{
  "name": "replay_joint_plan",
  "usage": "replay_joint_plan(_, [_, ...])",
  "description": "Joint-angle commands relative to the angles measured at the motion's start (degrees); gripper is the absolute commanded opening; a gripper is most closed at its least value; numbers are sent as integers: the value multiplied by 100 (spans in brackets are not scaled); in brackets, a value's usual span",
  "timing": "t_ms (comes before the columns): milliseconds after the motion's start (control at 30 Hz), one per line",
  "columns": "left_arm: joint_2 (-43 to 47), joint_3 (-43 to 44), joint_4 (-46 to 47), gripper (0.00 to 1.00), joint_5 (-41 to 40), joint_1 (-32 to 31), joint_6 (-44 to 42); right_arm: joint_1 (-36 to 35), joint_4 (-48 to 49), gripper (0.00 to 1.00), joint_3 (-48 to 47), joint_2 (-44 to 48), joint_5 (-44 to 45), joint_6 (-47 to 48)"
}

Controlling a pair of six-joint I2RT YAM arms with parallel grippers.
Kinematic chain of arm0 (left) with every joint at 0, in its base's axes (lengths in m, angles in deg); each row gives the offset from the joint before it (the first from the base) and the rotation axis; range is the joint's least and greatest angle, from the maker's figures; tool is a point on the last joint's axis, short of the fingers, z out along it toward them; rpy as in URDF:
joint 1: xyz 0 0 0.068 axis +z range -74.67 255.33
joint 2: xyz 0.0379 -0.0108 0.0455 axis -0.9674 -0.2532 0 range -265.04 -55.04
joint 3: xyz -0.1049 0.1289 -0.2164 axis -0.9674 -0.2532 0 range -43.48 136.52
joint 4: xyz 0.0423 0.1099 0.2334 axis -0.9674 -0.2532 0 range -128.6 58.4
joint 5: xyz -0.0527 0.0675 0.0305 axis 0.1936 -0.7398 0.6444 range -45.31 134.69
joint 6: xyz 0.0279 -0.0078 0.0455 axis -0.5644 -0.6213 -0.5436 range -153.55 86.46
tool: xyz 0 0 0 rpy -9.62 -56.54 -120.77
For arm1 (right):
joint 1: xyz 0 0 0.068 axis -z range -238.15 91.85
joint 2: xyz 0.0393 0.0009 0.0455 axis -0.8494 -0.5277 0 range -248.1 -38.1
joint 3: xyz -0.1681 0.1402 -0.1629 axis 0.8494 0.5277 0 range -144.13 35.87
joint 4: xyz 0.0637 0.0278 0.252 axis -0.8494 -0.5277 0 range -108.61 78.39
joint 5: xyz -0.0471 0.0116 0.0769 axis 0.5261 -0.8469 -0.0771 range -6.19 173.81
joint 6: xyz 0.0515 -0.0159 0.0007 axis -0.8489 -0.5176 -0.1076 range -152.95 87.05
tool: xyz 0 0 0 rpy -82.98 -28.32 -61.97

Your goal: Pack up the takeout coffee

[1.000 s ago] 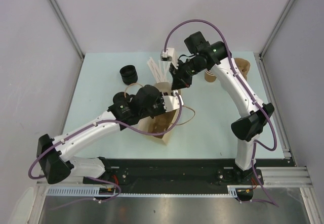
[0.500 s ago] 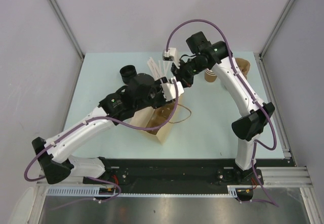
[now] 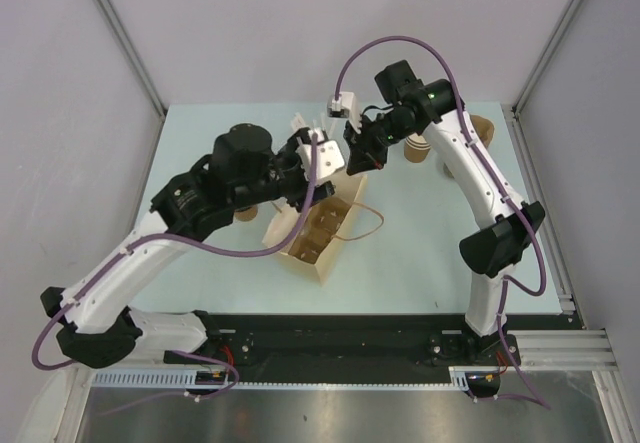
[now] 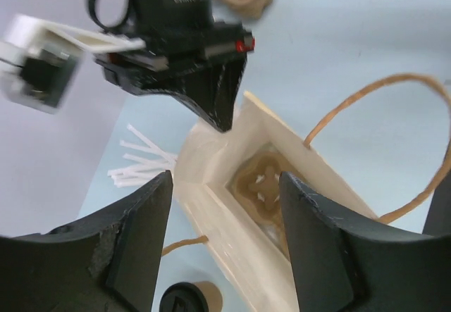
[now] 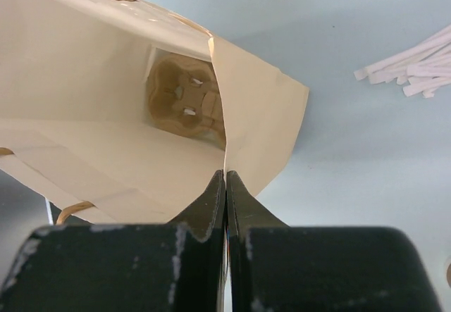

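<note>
Pinching gripper: the right gripper (image 5: 225,178) is closed tight on the rim of the paper bag (image 5: 91,58), with a fold of the paper caught between its fingertips at the bag's 1 o'clock corner as seen from above
Left gripper: the left gripper (image 4: 225,192) hangs over the bag's mouth with its jaws well apart and nothing between them; the bag's inside shows through the gap
Paper bag: upright on the table (image 3: 420,243), mouth spread wide
Inside the bag: a pulp cup carrier (image 5: 184,104) lies flat on the bottom
Takeout coffee: the takeout coffee (image 4: 184,299) is outside the bag; its black lid and a bit of tan side show at the bottom edge of the left wrist view, at about the bag's 9 o'clock, mostly under the left arm from above
Around the bag: wrapped straws (image 5: 416,69) at 12 o'clock, stacked paper cups (image 3: 415,148) at 2 o'clock, a spare pulp carrier (image 3: 482,128) farther out the same way
Change from a second ago: the left gripper was down at the bag's mouth and has since risen and drawn back toward 10 o'clock; its wrist now covers the stack of black lids that showed then; the bag's mouth gapes wider, so the carrier is visible from above; the right gripper has shifted slightly toward 1 o'clock with the rim, its pinch unchanged
</note>
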Motion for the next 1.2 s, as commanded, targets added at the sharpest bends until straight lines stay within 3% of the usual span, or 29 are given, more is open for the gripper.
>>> replay_joint_plan(0, [409, 473, 2, 68, 250, 158, 576, 38, -908, 0, 31, 272, -297, 283])
replay_joint_plan(333, [1182, -659, 1469, 71, 153, 2416, 2106, -163, -908, 0, 707, 949, -657, 363])
replay_joint_plan(567, [1183, -1020, 1208, 81, 759, 3549, 2685, -375, -899, 0, 937, 1169, -508, -84])
replay_joint_plan(933, [1052, -1935, 847, 90, 1716, 4130, 3001, -208, -899, 0, 1324, 1415, -781, -121])
replay_joint_plan(967, [999, -1952, 795, 97, 2048, 4183, 3055, -147, -899, 0, 1298, 1258, -755, -94])
replay_joint_plan(1167, [586, -2005, 417, 100, 1833, 4237, 2915, 336, -899, 4, 253, 440, -561, -287])
